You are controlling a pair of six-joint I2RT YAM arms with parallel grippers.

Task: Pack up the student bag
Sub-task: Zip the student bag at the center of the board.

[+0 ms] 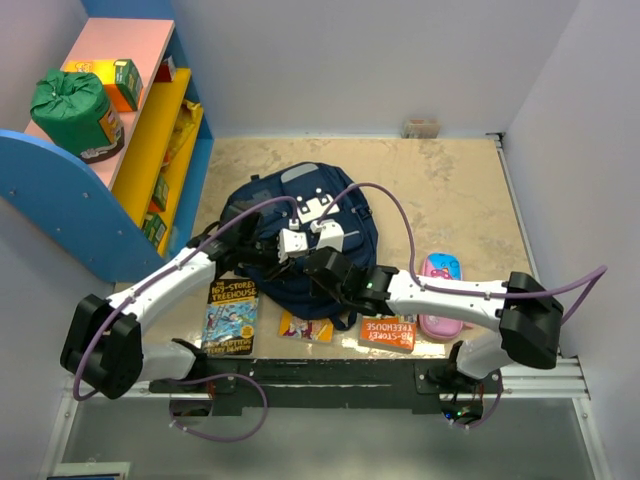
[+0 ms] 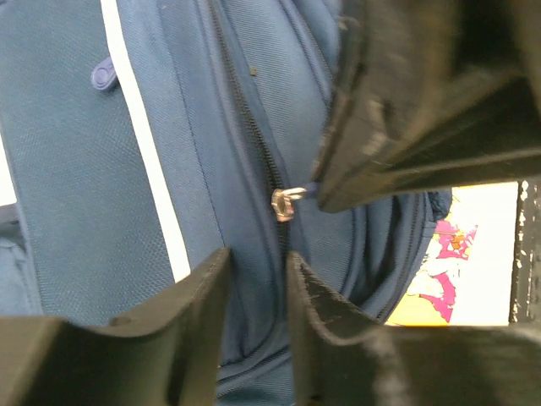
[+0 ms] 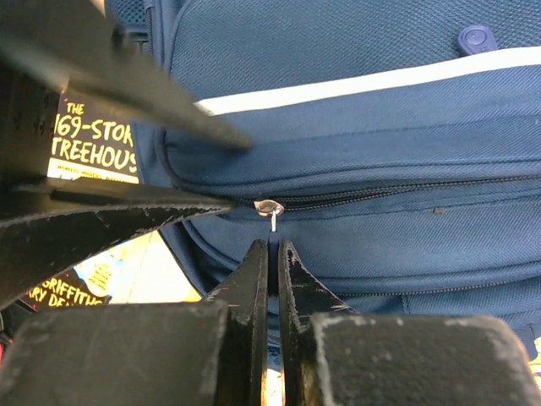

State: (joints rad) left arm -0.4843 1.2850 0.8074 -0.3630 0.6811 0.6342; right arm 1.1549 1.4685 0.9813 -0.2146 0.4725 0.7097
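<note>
Zip pull sat pinched in shut right gripper | left gripper just left, narrow, nipping bag | zip ran across

The backpack is navy blue with a white stripe, white patches and a silver zip pull; the desk is beige and speckled. The left claw and right claw are black, the arms white and black, their cables purple. The pencil case is pink, one book blue and yellow, another book orange-red, the shelf blue, pink and yellow, and the sack green.
</note>
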